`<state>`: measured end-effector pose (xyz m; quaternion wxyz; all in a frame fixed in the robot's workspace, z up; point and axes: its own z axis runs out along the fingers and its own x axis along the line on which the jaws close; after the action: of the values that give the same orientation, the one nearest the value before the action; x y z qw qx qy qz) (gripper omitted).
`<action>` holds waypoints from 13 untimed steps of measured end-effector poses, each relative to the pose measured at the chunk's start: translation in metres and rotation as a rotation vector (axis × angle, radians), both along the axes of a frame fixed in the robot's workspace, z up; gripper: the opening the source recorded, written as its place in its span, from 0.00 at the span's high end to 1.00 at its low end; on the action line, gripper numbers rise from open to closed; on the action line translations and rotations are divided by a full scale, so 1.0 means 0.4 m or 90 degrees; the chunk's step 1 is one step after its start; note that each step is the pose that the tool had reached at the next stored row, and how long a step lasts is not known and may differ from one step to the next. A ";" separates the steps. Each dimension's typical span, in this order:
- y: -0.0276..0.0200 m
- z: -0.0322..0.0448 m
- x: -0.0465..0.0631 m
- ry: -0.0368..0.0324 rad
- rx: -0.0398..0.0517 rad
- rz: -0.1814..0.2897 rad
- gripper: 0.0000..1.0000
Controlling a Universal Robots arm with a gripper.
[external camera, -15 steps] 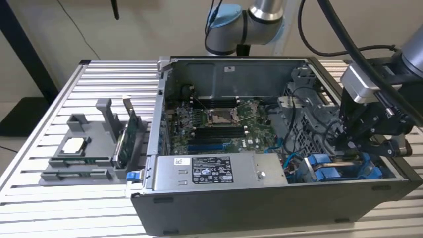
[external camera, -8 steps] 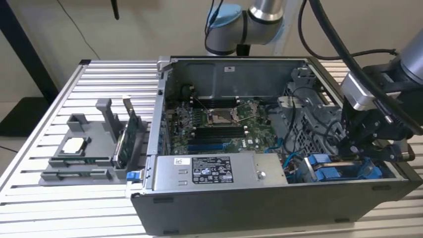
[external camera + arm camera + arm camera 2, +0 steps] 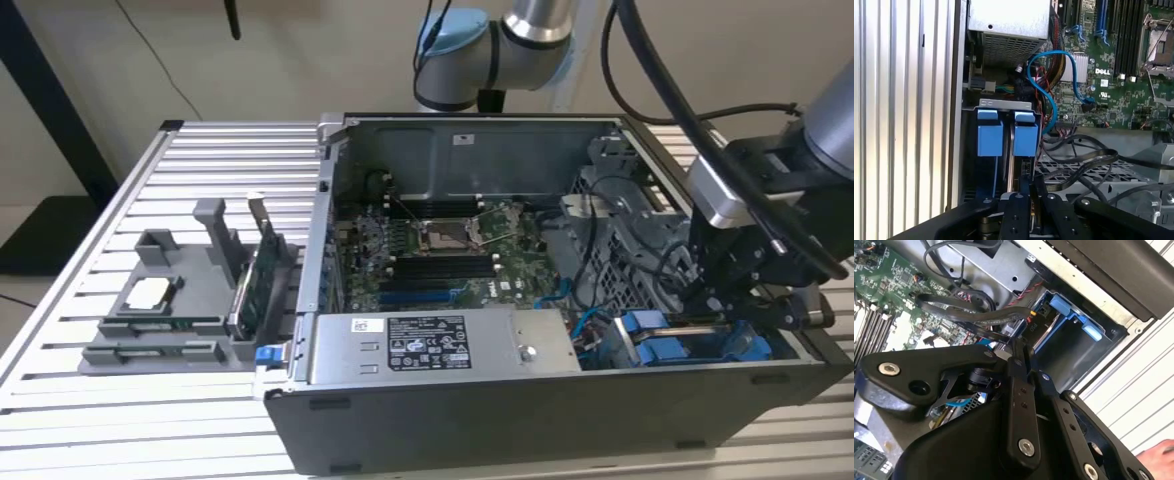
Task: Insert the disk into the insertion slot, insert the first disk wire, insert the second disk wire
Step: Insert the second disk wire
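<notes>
The arm [image 3: 534, 30] has silver-grey tube segments with a light blue cap on one joint, and black cables run along it. Near the wrist sits a silver block [image 3: 714, 195] on black housing. The gripper [image 3: 1021, 360] is matte black: broad flat linkage plates pinned with silver socket-head screws behind the jaws, and narrow bar-like fingers [image 3: 1029, 192] with small screw holes. A thin blue wire [image 3: 956, 401], possibly the gripper's own, shows between the plates.

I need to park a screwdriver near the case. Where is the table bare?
Bare slats of the table lie behind the grey holder and in front of it. Crowded: the case corner around the gripper and blue carriers.
</notes>
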<state>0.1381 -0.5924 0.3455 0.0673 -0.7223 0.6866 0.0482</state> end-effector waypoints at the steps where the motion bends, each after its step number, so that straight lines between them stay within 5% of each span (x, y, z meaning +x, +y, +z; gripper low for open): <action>1: 0.000 -0.001 0.000 -0.0001 0.0001 0.000 0.84; 13: 0.003 -0.026 0.000 -0.0012 -0.0010 -0.009 0.84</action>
<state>0.1380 -0.5913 0.3352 0.0677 -0.7173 0.6919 0.0465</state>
